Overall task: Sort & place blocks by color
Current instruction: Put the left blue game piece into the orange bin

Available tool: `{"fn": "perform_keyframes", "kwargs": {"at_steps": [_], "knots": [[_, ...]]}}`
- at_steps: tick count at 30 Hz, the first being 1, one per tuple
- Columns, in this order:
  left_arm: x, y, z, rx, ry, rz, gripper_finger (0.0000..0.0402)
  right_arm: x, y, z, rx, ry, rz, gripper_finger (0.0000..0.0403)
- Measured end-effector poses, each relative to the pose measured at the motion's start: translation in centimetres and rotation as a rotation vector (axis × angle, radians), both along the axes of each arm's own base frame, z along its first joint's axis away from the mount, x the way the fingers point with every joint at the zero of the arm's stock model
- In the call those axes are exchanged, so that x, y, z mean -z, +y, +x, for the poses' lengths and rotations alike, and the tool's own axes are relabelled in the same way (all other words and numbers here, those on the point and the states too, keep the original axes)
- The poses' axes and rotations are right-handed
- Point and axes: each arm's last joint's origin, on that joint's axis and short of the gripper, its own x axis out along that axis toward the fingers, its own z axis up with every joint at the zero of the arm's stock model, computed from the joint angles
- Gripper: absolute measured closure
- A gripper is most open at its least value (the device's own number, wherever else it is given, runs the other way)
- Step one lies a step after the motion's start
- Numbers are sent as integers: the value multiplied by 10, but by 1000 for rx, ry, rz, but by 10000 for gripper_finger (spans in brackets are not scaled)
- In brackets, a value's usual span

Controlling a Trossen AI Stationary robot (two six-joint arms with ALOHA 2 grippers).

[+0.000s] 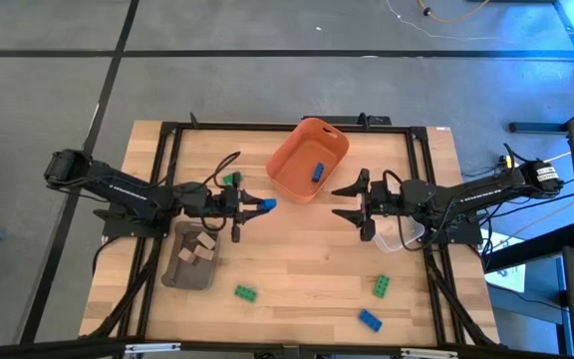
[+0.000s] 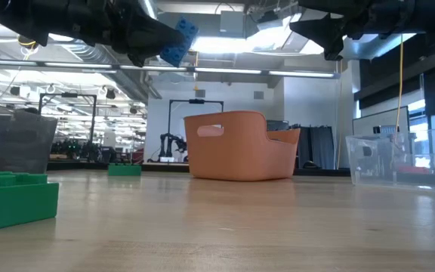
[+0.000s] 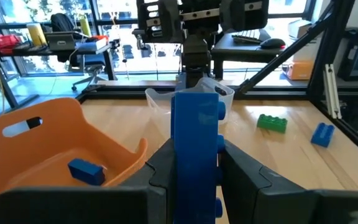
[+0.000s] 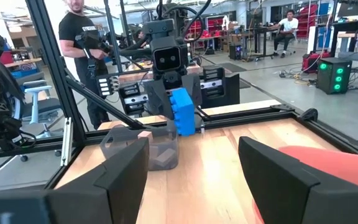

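The blue block [image 1: 267,205] sits clamped upright between my left gripper's [image 1: 259,206] fingers, raised off the table just beside the orange bin [image 1: 289,160] — another blue block [image 1: 318,172] already lies inside it. My right gripper [image 1: 348,205] hangs across from it with jaws spread, holding nothing. Green blocks [image 1: 245,293] and one more blue brick [image 1: 369,319] lie on the table's near side — tan ones rest in the grey-brown tray [image 1: 182,268]

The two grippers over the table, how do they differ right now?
The left gripper is shut on a blue block, beside the orange bin; the right gripper is open and holds nothing. The left one faces right in the high view, the right one faces left. Both hang above the wooden table, pointing toward each other.
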Motion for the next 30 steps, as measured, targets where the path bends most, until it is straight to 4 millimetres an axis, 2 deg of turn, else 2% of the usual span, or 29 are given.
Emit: {"fn": "perform_keyframes", "kwargs": {"at_steps": [18,30], "knots": [[1,3,0,-13,14,11,323,1,-1,0,37,3,-3,153],[1,3,0,-10,13,-2,323,10,-1,7,46,53,-12,153]]}}
